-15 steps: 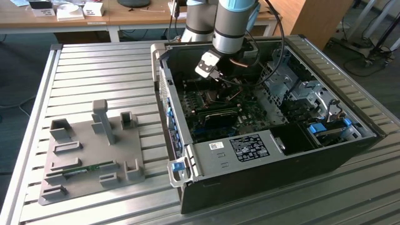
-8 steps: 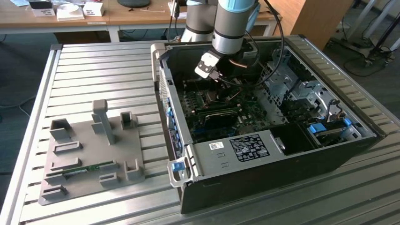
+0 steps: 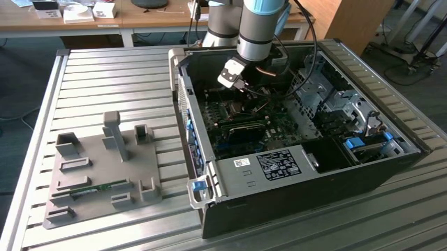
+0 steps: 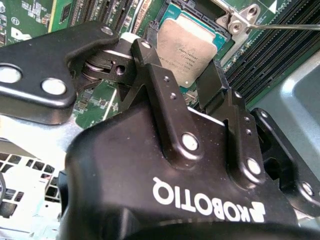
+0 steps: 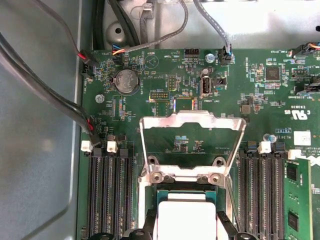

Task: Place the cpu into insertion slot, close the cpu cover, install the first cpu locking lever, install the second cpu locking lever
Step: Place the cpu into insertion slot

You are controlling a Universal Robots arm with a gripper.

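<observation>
Silver-grey cpu (image 4: 187, 47) flat in insertion slot (image 4: 159, 22)

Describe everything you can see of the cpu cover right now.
The cpu cover is a thin, silvery metal frame with one large central window, and the green motherboard shows through it. It is swung open, away from the cpu, which lies uncovered. Two round fasteners sit along its hinge edge, next to the cpu. Nothing seems to touch it apart from that hinge.
</observation>
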